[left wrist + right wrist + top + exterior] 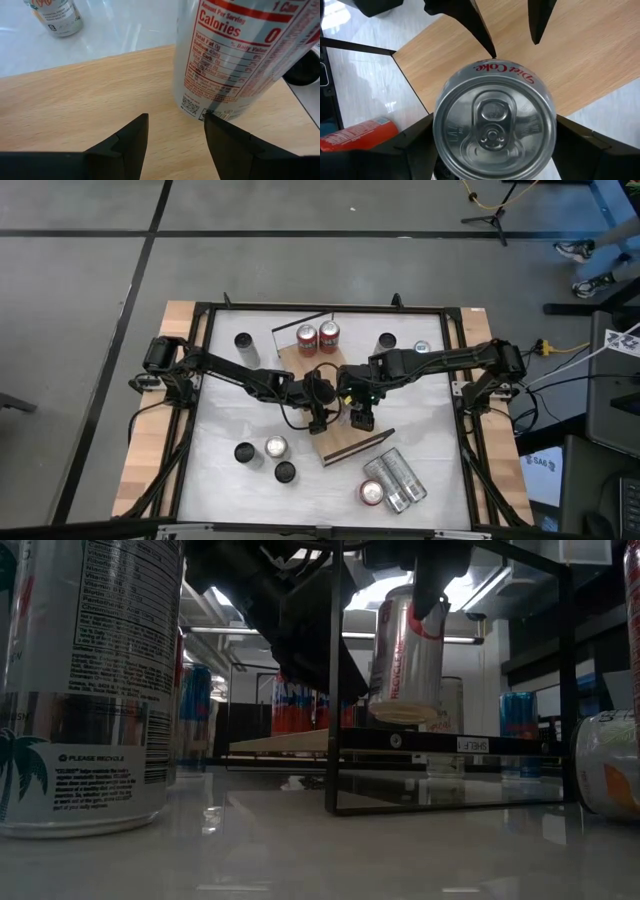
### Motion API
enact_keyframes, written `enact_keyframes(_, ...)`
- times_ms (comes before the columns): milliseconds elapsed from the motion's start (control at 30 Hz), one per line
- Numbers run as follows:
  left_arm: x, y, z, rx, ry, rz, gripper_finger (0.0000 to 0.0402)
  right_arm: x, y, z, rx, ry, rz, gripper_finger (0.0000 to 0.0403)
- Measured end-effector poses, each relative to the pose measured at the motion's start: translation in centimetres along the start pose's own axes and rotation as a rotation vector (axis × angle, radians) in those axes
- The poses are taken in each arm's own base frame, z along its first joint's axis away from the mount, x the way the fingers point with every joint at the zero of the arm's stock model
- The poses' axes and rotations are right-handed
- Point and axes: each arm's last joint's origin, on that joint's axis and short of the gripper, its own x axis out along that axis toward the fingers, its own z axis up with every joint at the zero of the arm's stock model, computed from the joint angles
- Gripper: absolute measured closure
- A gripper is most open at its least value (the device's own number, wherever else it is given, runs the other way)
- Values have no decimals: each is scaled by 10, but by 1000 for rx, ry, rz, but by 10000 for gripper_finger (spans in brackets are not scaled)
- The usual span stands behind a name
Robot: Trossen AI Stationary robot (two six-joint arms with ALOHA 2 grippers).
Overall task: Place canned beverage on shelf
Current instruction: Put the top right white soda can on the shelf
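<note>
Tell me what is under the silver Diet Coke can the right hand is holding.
Under the Diet Coke can, gripped by the right hand, lies the wooden shelf board. The low view shows the can's base slightly above the board. The spot directly below it is covered by the can.

Matt light wooden shelf (90, 95), shiny metal can (495, 135), glossy white tabletop (240, 405)

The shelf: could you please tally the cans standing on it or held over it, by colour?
Red cans standing on the shelf: 2
Silver can held over it in the right pincer: 1
Total: 3
</note>
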Motion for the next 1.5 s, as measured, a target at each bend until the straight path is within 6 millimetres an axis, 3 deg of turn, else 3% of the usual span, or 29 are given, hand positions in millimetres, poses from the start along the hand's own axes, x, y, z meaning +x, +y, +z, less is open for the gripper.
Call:
enact_keyframes(667,-5,5,-5,45,63,108,210,0,-1,0,0,-2,-20,97)
enact_keyframes(933,-47,9,10,56,38,125,210,0,-1,0,0,-6,-27,97)
enact_keyframes(1133,-83,12,15,55,45,120,210,12,-2,2,5,30,-36,97)
enact_keyframes(1500,-130,13,19,60,16,101,210,18,-2,4,6,39,-35,97)
